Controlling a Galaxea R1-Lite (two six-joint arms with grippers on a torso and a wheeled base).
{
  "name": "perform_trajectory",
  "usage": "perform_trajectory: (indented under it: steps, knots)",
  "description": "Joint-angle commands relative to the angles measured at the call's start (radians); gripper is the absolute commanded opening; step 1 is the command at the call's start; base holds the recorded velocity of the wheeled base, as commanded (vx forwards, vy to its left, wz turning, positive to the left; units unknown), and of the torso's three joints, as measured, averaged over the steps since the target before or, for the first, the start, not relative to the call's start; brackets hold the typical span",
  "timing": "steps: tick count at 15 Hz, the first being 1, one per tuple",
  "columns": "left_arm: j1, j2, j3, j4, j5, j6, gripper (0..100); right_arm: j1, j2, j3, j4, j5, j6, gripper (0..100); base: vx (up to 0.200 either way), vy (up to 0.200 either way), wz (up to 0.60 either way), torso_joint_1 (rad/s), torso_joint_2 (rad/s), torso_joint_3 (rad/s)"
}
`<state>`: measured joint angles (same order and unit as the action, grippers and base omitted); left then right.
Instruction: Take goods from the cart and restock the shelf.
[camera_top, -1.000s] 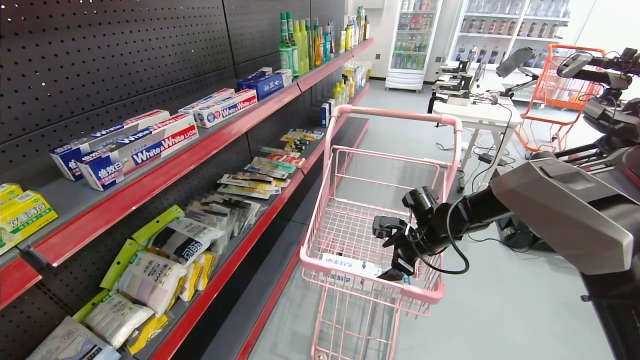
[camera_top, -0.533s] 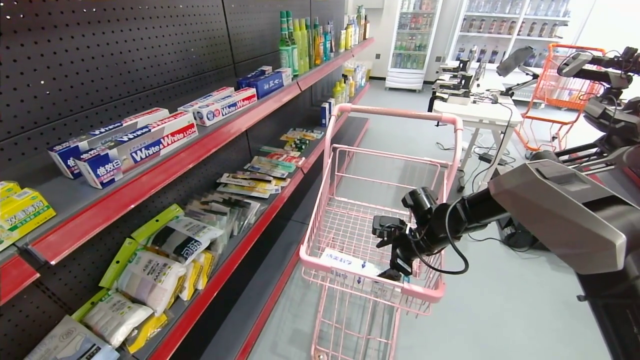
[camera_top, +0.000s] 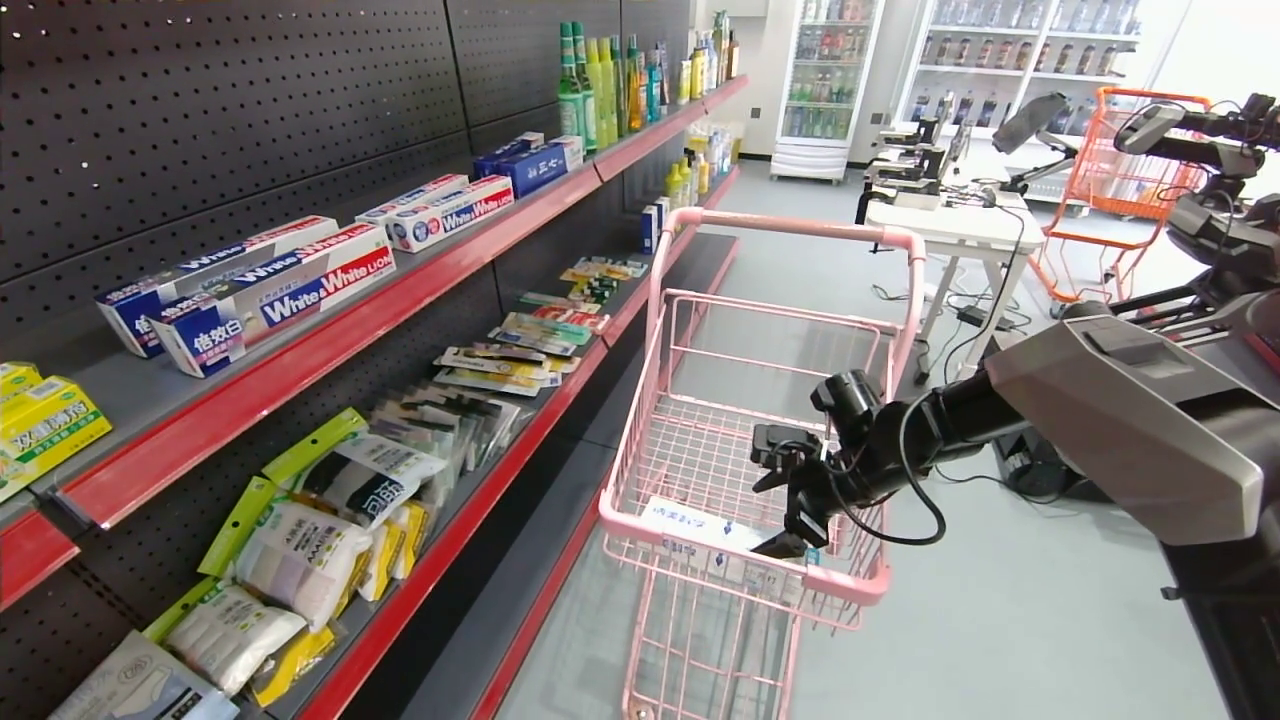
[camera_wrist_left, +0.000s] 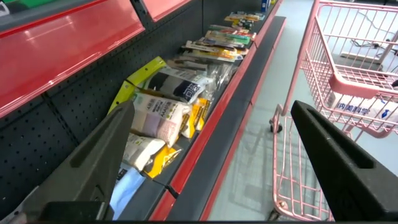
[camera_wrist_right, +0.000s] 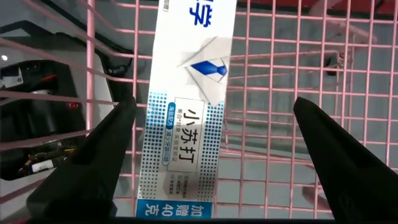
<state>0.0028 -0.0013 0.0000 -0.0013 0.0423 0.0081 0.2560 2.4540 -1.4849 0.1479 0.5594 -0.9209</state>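
Note:
A pink wire cart (camera_top: 640, 525) stands in the aisle beside the red-edged shelf (camera_top: 330, 345). A long white and blue box (camera_top: 690, 520) lies flat on the wire floor at the cart's near end. My right gripper (camera_top: 785, 540) hangs inside the cart just over that box, open. In the right wrist view the box (camera_wrist_right: 189, 118) lies between the spread fingers of the right gripper (camera_wrist_right: 211, 162), untouched. My left gripper (camera_wrist_left: 211, 162) is open and holds nothing, low beside the shelf tier of bagged goods (camera_wrist_left: 165, 115); the cart (camera_wrist_left: 348, 81) is off to one side of it.
Toothpaste boxes (camera_top: 270, 285) line the upper tier, with bottles (camera_top: 600, 80) farther along. Flat packets (camera_top: 520, 340) and bags (camera_top: 330, 520) fill the tier below. Past the cart stand a white table (camera_top: 960, 225), an orange cart (camera_top: 1120, 170) and drinks fridges (camera_top: 825, 80).
The head camera shifted slightly. My right arm edged a little to the right over the box. Its gripper stays open, and the box lies where it was.

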Motion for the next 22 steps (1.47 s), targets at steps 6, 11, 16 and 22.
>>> perform_trajectory:
  steps: [6, 11, 16, 22]
  knots:
    - [0.000, 0.001, 0.000, 0.000, 0.001, 0.001, 100, 0.046, 0.008, 0.003, -0.001, 0.031, 0.000, 100, 0.000, 0.000, 0.00, 0.000, 0.00, 0.000]
    - [0.000, 0.001, 0.000, 0.000, 0.001, 0.001, 100, 0.054, 0.048, -0.017, -0.001, 0.030, -0.003, 100, 0.000, 0.000, 0.00, 0.000, 0.00, 0.000]
    - [0.000, 0.001, 0.000, 0.000, 0.001, 0.000, 100, 0.037, 0.089, -0.023, -0.001, 0.033, -0.001, 100, 0.000, 0.000, 0.00, 0.000, 0.00, 0.000]
    - [0.000, 0.001, 0.000, 0.000, 0.001, 0.001, 100, 0.032, 0.102, -0.037, -0.001, 0.027, 0.007, 100, 0.000, 0.000, 0.00, 0.000, 0.00, 0.000]
